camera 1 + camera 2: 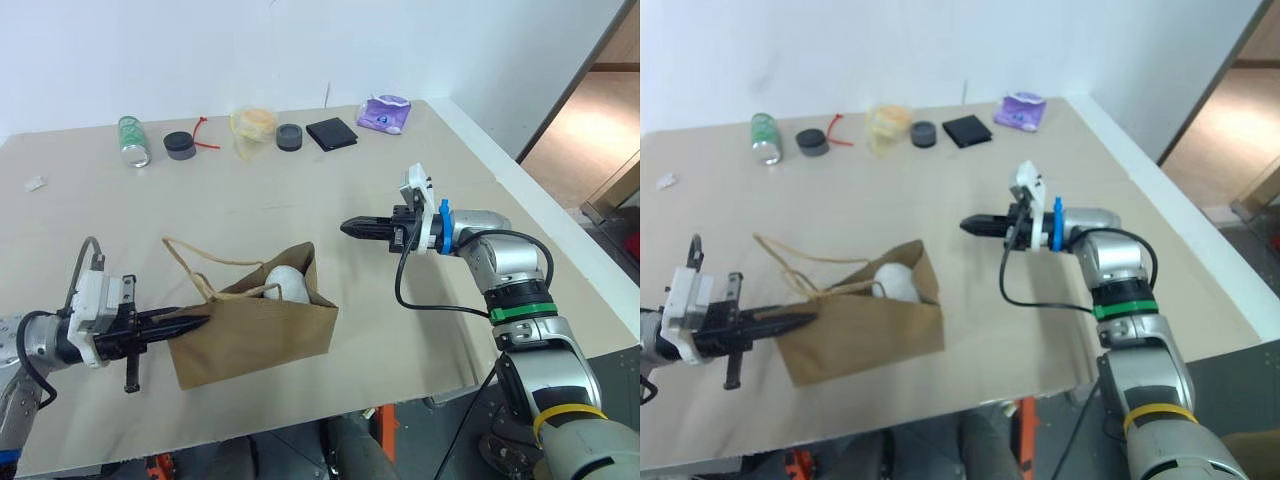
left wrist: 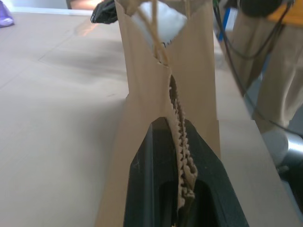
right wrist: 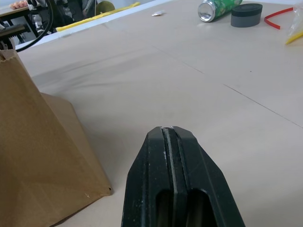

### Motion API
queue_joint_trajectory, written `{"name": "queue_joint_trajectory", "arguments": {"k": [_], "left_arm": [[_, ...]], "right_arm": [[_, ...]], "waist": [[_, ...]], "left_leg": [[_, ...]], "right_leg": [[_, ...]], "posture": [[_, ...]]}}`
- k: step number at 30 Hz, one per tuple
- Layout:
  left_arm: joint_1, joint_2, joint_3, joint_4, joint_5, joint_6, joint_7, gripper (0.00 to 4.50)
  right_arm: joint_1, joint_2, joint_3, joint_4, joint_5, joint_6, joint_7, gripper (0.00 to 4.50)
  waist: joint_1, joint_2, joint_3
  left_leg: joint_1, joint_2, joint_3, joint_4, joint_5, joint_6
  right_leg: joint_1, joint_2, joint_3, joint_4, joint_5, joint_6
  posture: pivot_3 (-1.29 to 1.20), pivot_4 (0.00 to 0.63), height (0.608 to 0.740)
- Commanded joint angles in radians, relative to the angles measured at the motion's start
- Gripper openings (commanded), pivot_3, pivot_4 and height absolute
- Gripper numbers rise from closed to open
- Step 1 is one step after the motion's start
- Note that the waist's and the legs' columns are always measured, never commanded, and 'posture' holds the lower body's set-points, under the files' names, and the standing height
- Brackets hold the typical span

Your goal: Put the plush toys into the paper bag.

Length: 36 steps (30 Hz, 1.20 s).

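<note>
**Bag pinched at its edge, white toy inside**

We take the paper bag (image 1: 255, 335) as our landmark. It stands upright near the front edge of the desk (image 1: 330, 205), mouth facing up, its cord handles (image 1: 195, 268) looped out over the desk toward the left. Inside the mouth we see the white plush toy (image 1: 285, 283), resting against the bag's inner wall; the brown toy we cannot make out.

Our left gripper (image 1: 185, 322) reaches in from the bag's left side, the forearm low over the desk and the wrist level, pointing right. Its fingers (image 2: 151, 189) are clenched on the bag's serrated paper edge, which runs up between them in the left wrist view.

Our right gripper (image 1: 350, 229) hovers beyond the bag's right corner, clear of it and above the desk. The arm is bent at the elbow, the wrist turned so the gripper points left and very slightly downward. Its fingers (image 3: 156, 179) are pressed together with nothing between them.

Well behind the bag, along the desk's far edge, stand a green can (image 1: 132, 141), two dark round lids (image 1: 181, 145), a yellowish wrapper (image 1: 252, 126), a black wallet-like square (image 1: 331, 133) and a purple packet (image 1: 385, 113).
</note>
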Motion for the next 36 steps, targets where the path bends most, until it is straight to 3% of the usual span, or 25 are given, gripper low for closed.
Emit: {"name": "queue_joint_trajectory", "arguments": {"k": [1,8,12,16,18,21,24,28,31,36], "left_arm": [[0.001,-0.001,-0.008,-0.001,0.003,0.002,0.008,0.86],[0.023,0.008,0.021,-0.030,-0.047,0.040,0.018,4.37],[0.041,0.029,0.082,-0.078,-0.145,0.139,0.051,4.48],[0.032,0.051,0.207,-0.122,-0.410,0.348,0.175,4.48],[-0.019,0.055,0.263,-0.083,-0.475,0.391,0.253,4.48],[-0.086,0.065,0.310,-0.031,-0.476,0.410,0.346,4.50],[-0.131,0.077,0.344,0.037,-0.434,0.418,0.436,4.50],[-0.088,0.140,0.319,0.128,-0.263,0.397,0.459,4.50],[-0.011,0.202,0.260,0.206,-0.065,0.347,0.472,4.50],[0.063,0.229,0.281,0.292,0.021,0.273,0.341,4.50]], "right_arm": [[-0.015,-0.011,-0.022,-0.046,0.011,0.000,0.012,0.00],[-0.007,-0.030,-0.022,-0.068,0.014,0.015,0.036,0.00],[-0.016,-0.043,-0.025,-0.069,0.017,0.024,0.050,0.00],[-0.020,-0.062,-0.033,-0.074,0.029,0.049,0.068,0.00],[-0.027,-0.071,-0.043,-0.064,0.034,0.056,0.065,0.00],[-0.044,-0.094,-0.041,-0.040,0.026,0.073,0.073,1.01],[-0.065,-0.132,-0.039,-0.012,0.007,0.069,0.088,2.42],[-0.091,-0.195,-0.029,0.054,-0.039,0.030,0.097,4.27],[-0.098,-0.245,-0.019,0.110,-0.080,-0.003,0.109,4.46],[-0.085,-0.326,-0.003,0.183,-0.151,-0.046,0.133,4.46]], "waist": [[0.000,0.000,0.000],[0.000,0.000,0.000],[0.000,0.000,0.000],[-0.001,0.000,0.000],[-0.001,0.000,0.000],[0.000,0.000,0.000],[-0.001,0.000,0.000],[-0.001,0.000,0.000],[-0.001,0.000,0.000],[-0.001,0.000,0.000]], "left_leg": [[0.000,0.000,0.000,0.000,0.000,0.000],[0.000,0.000,0.000,0.000,0.000,0.000],[0.000,0.000,0.000,0.000,0.000,0.000],[0.000,0.001,0.000,0.000,0.000,0.000],[0.000,0.001,-0.001,0.000,0.000,0.000],[0.000,0.000,-0.001,0.000,0.000,0.000],[0.000,0.000,0.000,0.000,0.000,0.000],[0.000,0.000,-0.001,0.000,0.000,0.000],[0.000,0.000,0.000,-0.002,-0.001,0.001],[0.000,0.000,0.001,-0.006,-0.001,0.001]], "right_leg": [[0.000,0.000,0.000,0.000,0.000,0.001],[0.000,0.000,0.000,0.000,0.002,0.003],[0.000,0.000,0.000,0.000,0.002,0.003],[-0.001,0.000,0.000,0.000,0.002,0.003],[0.000,0.000,-0.001,0.000,0.002,0.003],[0.000,0.000,-0.001,0.000,0.002,0.003],[0.000,0.000,0.000,0.000,0.002,0.003],[-0.001,0.000,0.000,0.000,0.002,0.003],[-0.001,0.000,0.000,0.000,0.000,0.002],[-0.003,0.000,-0.001,0.000,-0.002,0.000]], "posture": [[0.00,0.150,0.740],[0.00,0.150,0.740],[0.00,0.150,0.740],[0.00,0.150,0.740],[0.00,0.150,0.740],[0.00,0.150,0.740],[0.00,0.150,0.740],[0.00,0.150,0.740],[0.00,0.150,0.740],[0.00,0.150,0.740]]}}
